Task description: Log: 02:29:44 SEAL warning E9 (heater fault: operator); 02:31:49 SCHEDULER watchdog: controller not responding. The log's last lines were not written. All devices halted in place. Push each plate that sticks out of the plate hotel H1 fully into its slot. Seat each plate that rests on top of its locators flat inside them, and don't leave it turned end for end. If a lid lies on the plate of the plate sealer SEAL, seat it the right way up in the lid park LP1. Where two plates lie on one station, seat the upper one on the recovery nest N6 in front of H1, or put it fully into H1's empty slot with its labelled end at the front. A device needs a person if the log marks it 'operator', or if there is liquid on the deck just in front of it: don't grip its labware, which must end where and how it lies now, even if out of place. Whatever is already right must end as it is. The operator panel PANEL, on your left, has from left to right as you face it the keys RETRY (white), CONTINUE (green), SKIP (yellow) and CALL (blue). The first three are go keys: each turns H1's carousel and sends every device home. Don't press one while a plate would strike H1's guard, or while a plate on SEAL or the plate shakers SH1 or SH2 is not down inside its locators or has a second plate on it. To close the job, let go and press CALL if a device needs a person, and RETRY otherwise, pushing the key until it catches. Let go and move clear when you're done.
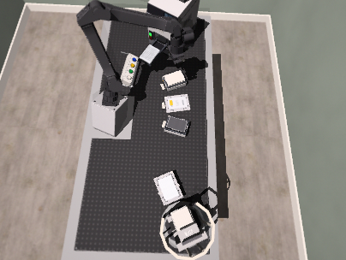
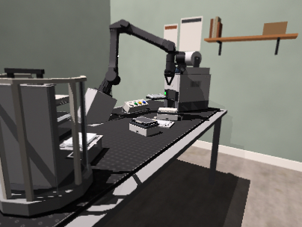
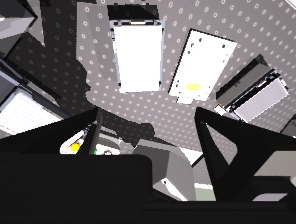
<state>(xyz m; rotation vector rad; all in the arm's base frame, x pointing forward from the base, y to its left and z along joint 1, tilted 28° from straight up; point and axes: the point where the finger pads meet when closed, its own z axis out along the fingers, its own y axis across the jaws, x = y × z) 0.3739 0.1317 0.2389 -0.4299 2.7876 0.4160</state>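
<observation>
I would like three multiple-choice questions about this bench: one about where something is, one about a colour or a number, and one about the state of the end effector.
1. Where does the operator panel lie?
A. Beside the arm's pedestal
B. Inside the plate hotel
C. On the wall shelf

2. How many coloured keys, besides the white one, show on the panel in the top view?
A. One
B. Three
C. Five

3. How is the end effector now?
A. Shut on a plate
B. Shut on a lid
C. Open, holding nothing

Answers: 1 A, the panel sits on the deck next to the pedestal. 2 B, blue, yellow and green keys show. 3 C, in the wrist view the fingers stand wide apart with only the deck between them.
</observation>
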